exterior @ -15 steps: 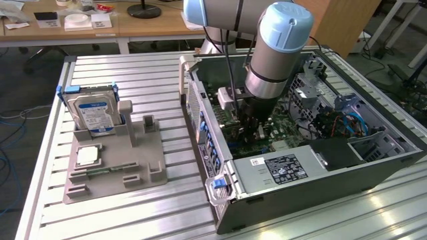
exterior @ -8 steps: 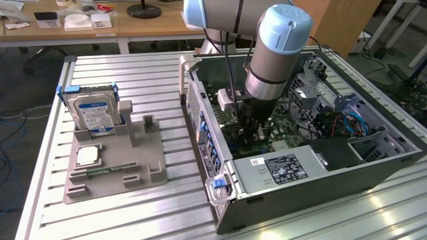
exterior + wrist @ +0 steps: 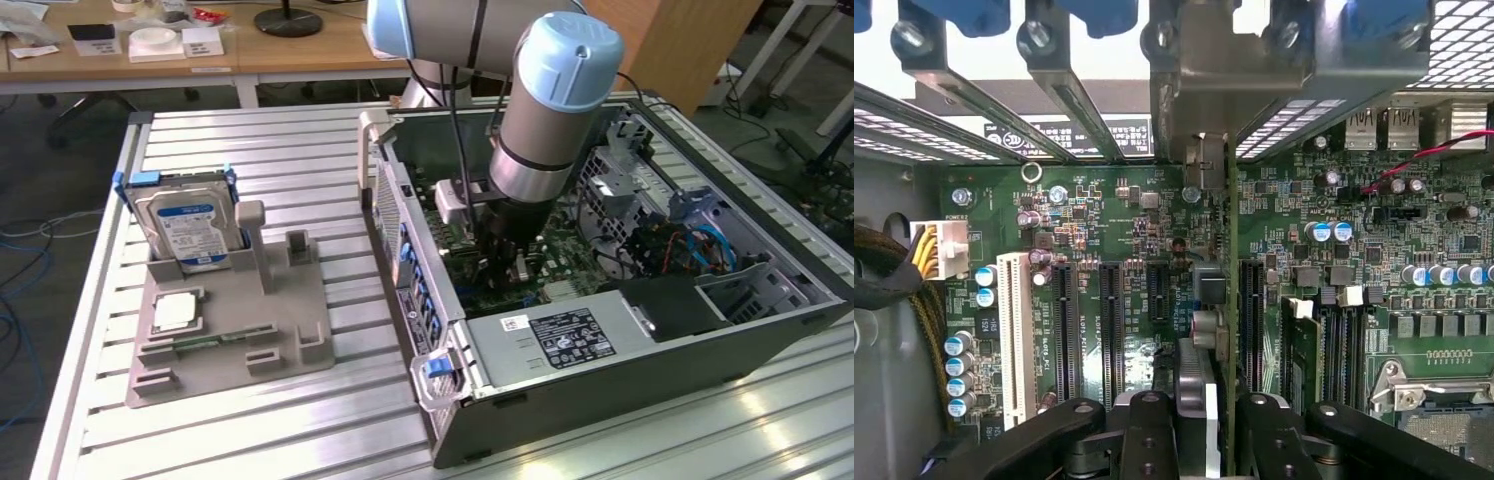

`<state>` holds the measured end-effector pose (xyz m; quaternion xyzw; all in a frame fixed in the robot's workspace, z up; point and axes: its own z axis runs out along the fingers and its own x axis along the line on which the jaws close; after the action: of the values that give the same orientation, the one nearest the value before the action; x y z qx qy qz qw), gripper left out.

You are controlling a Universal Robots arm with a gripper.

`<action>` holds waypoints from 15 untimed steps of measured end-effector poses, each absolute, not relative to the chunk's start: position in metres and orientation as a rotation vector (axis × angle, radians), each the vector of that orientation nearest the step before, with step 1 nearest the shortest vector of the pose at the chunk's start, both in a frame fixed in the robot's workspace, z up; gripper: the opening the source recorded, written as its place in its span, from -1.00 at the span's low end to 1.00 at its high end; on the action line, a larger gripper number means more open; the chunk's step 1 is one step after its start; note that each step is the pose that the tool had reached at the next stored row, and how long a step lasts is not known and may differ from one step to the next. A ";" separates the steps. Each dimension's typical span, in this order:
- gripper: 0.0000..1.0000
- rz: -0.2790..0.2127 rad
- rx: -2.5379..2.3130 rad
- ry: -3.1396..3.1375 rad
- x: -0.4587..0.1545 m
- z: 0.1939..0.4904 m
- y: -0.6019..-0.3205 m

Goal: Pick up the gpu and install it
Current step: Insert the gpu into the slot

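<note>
Inside the open computer case, lying on its side on the slatted metal bench, the arm is lowered over the green motherboard. The gpu is held edge-on between the black fingers of the hand, which is closed on the card; its silver bracket is seen standing against the case's rear slot openings, and the card is lined up along the motherboard among the black expansion slots.

On the grey holder at the exterior view's left, a silver hard drive with a blue-white label is stood upright, and a small square CPU chip is laid flat nearer the camera.

Slot detail, capacitors and a white connector with yellow wires are given by the wrist view; the exterior view gives the power supply box and blue cables crowding the case's near end. Little open room is left around the hand between the case's rear wall and the drive bays.
</note>
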<state>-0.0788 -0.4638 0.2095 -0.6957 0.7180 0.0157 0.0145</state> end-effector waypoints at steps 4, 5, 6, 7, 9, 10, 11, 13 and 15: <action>-0.44 0.049 -2.166 2.235 -0.079 0.209 -0.464; -0.44 0.049 -2.166 2.235 -0.079 0.209 -0.464; -0.44 0.049 -2.166 2.235 -0.079 0.208 -0.464; -0.44 0.048 -2.166 2.236 -0.079 0.207 -0.464; -0.44 0.048 -2.166 2.236 -0.079 0.205 -0.464; -0.44 0.049 -2.166 2.235 -0.079 0.205 -0.464; -0.44 0.049 -2.166 2.235 -0.079 0.205 -0.464; -0.44 0.049 -2.166 2.235 -0.079 0.205 -0.464; -0.44 0.049 -2.166 2.235 -0.079 0.205 -0.464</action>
<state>-0.0789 -0.4637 0.2051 -0.6957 0.7180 0.0156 0.0145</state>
